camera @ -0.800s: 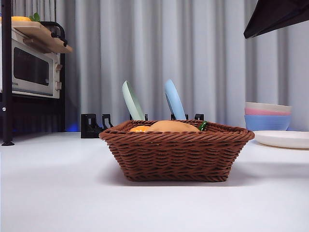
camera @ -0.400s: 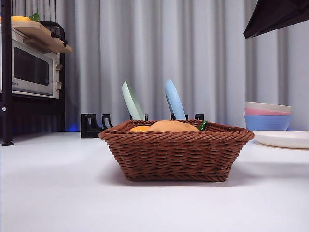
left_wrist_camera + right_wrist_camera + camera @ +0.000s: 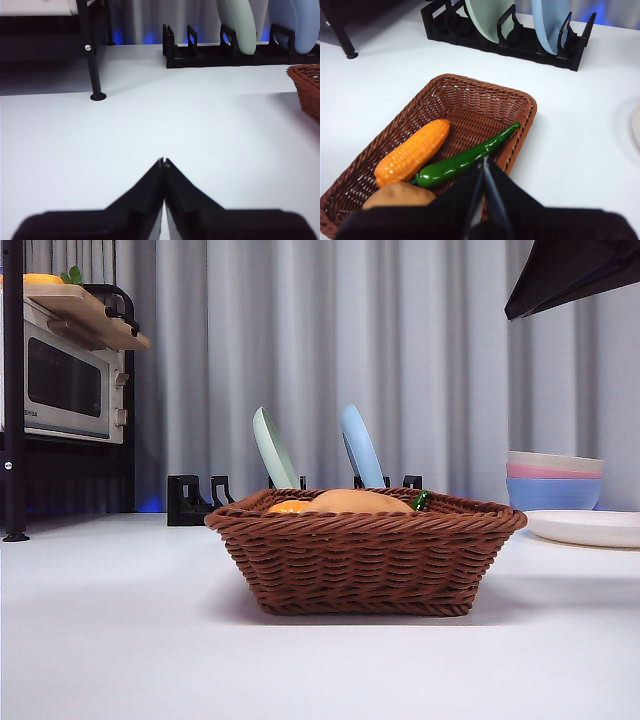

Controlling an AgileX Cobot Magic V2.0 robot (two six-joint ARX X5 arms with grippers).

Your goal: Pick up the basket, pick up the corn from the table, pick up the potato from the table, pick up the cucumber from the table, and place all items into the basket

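Corn [image 3: 412, 151], potato [image 3: 400, 196] and cucumber [image 3: 467, 159] lie in the basket [image 3: 522, 102]. Both grippers, left gripper [image 3: 163, 162] and right gripper [image 3: 485, 162], are clenched and empty; little risk remains, perhaps the right gripper snagging the rim.

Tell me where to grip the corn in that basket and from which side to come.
Take the corn across its thick middle, coming down from above. It lies flat on the basket floor and tapers at both ends, so the middle looks most secure. The cucumber lies close alongside and the potato at one end.
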